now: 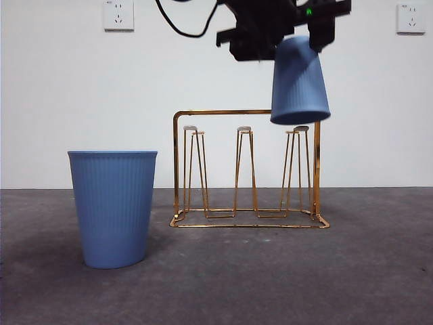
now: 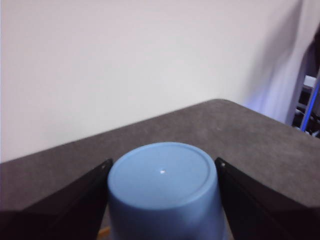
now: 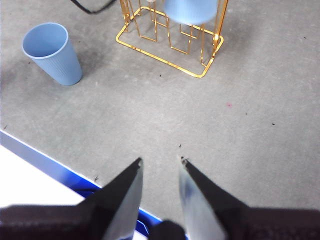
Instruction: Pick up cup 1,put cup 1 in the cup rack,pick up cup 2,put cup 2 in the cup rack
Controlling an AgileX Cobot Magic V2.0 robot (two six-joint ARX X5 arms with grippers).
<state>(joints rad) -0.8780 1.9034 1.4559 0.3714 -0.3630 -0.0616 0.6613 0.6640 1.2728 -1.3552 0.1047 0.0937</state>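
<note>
Nearest my front camera stands an upright blue ribbed cup (image 1: pixel 113 208) on the grey table (image 1: pixel 270 284), mouth up, at about eight o'clock from the cup rack (image 1: pixel 247 169) and well apart from it. From the right wrist camera I see this same cup (image 3: pixel 52 53) standing alone beside the gold rack (image 3: pixel 170 37).

Behind it, the cup rack sits square on the table, its arched top bar over three pairs of upright pegs with pale tips. All the pegs I can see are bare.

Up at one o'clock from the rack, my left gripper (image 1: pixel 281 30) holds a second blue cup (image 1: pixel 299 81) upside down, slightly tilted, its rim hanging just over the tip of the rightmost peg. I cannot tell whether rim and peg touch. In the left wrist camera the cup's flat base (image 2: pixel 164 190) faces me, with the left gripper (image 2: pixel 162 200) clamped on it, one black jaw pressed against each side.

My right gripper (image 3: pixel 160 162) hovers over bare table well clear of the rack, jaws slightly apart with nothing between them.

On the white wall I see two sockets (image 1: pixel 118 15).
</note>
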